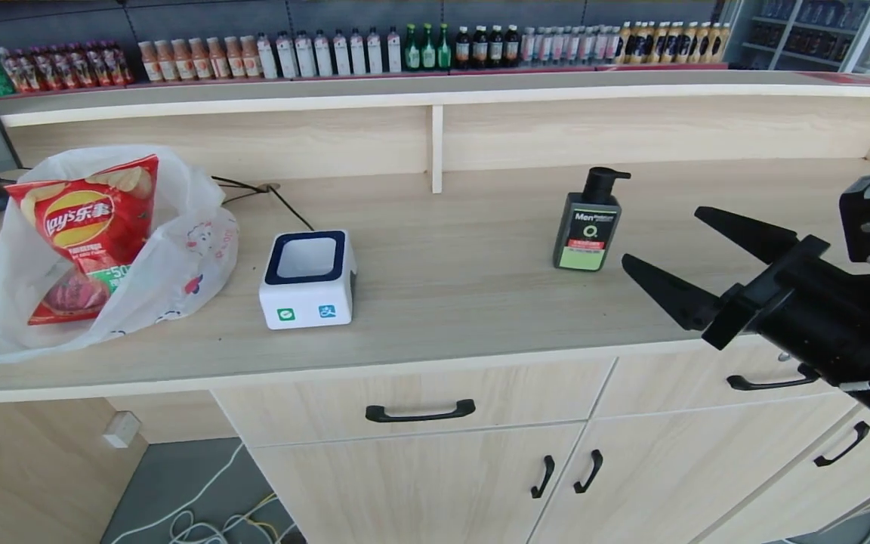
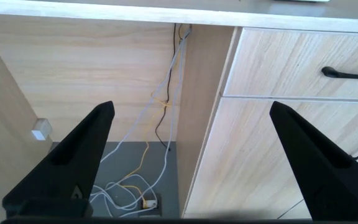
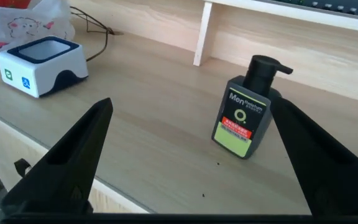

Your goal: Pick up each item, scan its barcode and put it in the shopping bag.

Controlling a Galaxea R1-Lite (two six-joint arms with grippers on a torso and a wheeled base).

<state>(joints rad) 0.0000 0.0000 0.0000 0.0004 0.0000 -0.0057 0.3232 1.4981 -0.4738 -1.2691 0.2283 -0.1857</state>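
Pump bottle [image 1: 587,223] upright on the surface [image 1: 442,249], right of centre. Right gripper [image 1: 662,236] near the front edge beside it, fingers apart, empty. Chips [image 1: 91,219] in shopping bag [image 1: 193,249] at left edge (scanner [image 1: 308,278] alongside). Left gripper [image 2: 191,106] spread, empty.

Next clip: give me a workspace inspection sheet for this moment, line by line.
Surface: pale wood counter.
Job's things: chips inside the bag at the robot's left; scanner beside the bag; bottle upright farther right, apart from the scanner.
Clutter: nothing seen.
Claws: right claw open, empty, near the bottle; left claw open, empty, just above counter level by the drawers.
Cables: cable runs back from the scanner; wires hang down to the floor.
Surroundings: drinks lined up behind.
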